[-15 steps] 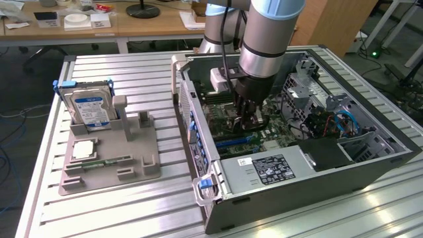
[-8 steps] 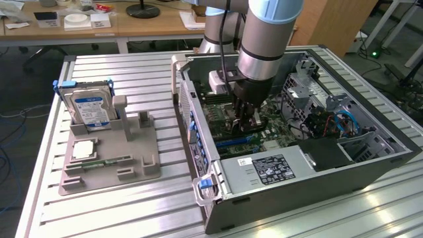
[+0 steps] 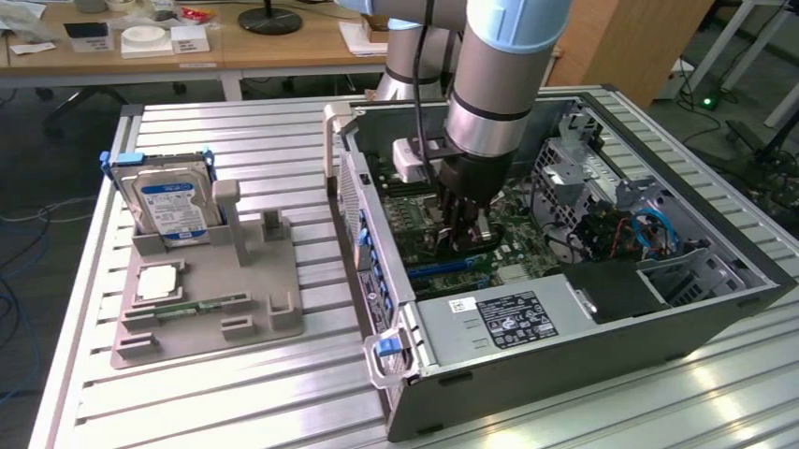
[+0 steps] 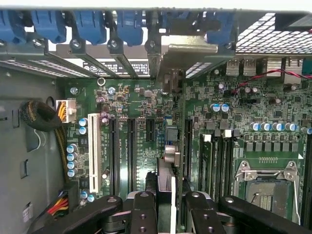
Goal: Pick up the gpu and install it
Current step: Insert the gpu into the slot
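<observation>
So the pick-up part is looking done. The gripper (image 4: 170, 197) is reaching down inside the open PC case (image 3: 587, 369) and pinching the gpu (image 4: 171, 156) between its fingers (image 4: 141, 214), which are closed on the card's top edge.

In the wrist view the card is showing edge-on, standing upright over the motherboard (image 4: 273, 105) and lining up with one of the long expansion slots. Its silvery end bracket (image 4: 187, 48) is sitting right up against the rear wall of the case, beside the blue slot clips (image 4: 90, 24).

What's left is the actual seating, I'd say. I can't tell whether the card's bottom edge is fully pushed into the slot or just resting on it, since the card itself is hiding that. The gripper is also gripping it, not letting go, so I'm calling the install in progress rather than finished.

Off to the exterior view's left, the hard drive (image 3: 172, 208) and the green memory stick (image 3: 206, 306) are sitting untouched on the grey holder (image 3: 212, 327), well apart from the action.
</observation>
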Controlling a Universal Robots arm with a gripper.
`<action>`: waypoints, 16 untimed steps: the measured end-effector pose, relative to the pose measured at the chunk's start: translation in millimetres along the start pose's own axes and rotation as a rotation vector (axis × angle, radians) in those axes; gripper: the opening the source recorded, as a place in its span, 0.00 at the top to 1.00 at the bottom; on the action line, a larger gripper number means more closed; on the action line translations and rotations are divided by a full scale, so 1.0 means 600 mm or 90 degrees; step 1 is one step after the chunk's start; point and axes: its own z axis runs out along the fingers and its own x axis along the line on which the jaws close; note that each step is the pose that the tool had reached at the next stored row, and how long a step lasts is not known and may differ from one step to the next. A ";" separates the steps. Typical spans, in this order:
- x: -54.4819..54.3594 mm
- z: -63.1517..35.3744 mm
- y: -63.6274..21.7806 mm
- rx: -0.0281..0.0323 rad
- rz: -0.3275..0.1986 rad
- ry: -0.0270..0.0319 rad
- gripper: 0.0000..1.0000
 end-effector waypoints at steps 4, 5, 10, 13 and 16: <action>0.000 0.004 0.003 -0.0001 0.000 0.0001 0.73; 0.000 0.005 0.004 -0.0001 0.000 0.0002 0.73; 0.000 0.008 0.007 -0.0001 0.000 0.0001 0.73; 0.000 0.009 0.008 0.0000 0.000 0.0000 0.73; 0.000 0.010 0.008 0.0000 0.000 0.0000 0.73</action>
